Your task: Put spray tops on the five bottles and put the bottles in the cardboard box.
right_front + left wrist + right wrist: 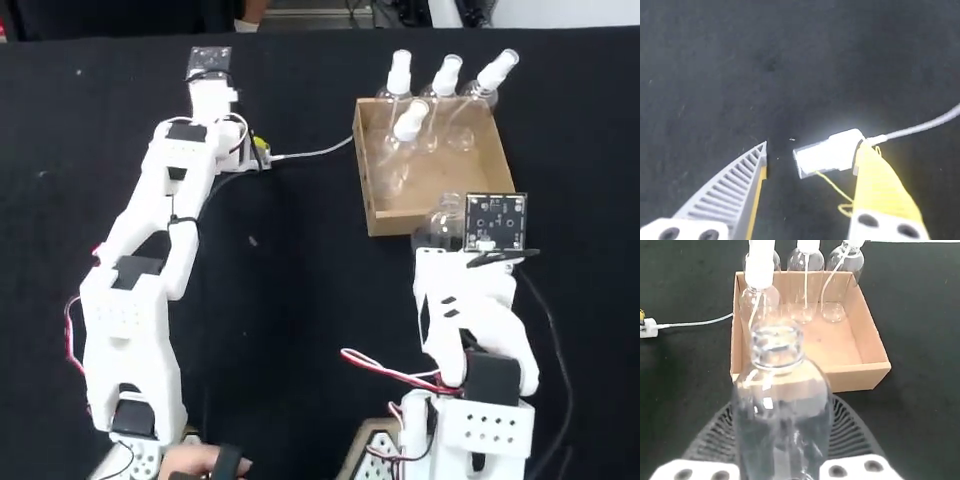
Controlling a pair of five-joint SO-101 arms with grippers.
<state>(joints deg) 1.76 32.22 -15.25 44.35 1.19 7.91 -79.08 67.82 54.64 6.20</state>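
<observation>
Cardboard box (455, 175) already has four capped bottles (410, 125) standing in it, so by my read we're on the last one: the spray top has to go on bottle five, and then that bottle goes in the box.

Right end effector (784, 415) is clamped around the body of the uncapped bottle (777, 365). It holds it upright with the open neck facing up, just in front of the box's near wall. In the high view the bottle sits right at that front edge, outside the box.

Left end effector (810, 150) is down at the black bench (300, 300), off to the far side from the box, with its jaws spread wide. The last spray top (832, 147) lies on its side between them, with its thin dip tube (920, 127) trailing out toward the box. The top looks pressed up against the yellow-taped finger (877, 175), while the grey ribbed finger (740, 180) is well clear of it. So nothing is gripped on that side yet.

Next move, I'd guess:
- **Grab the top:** the left jaws close on the white head of the top, not the tube. That needs a square pinch so it doesn't roll or squirt out sideways.
- **Fit it:** the top gets carried over and the floppy tube threaded into that narrow neck. That's the fiddly bit, and the right arm has to hold the bottle steady for it.
</observation>
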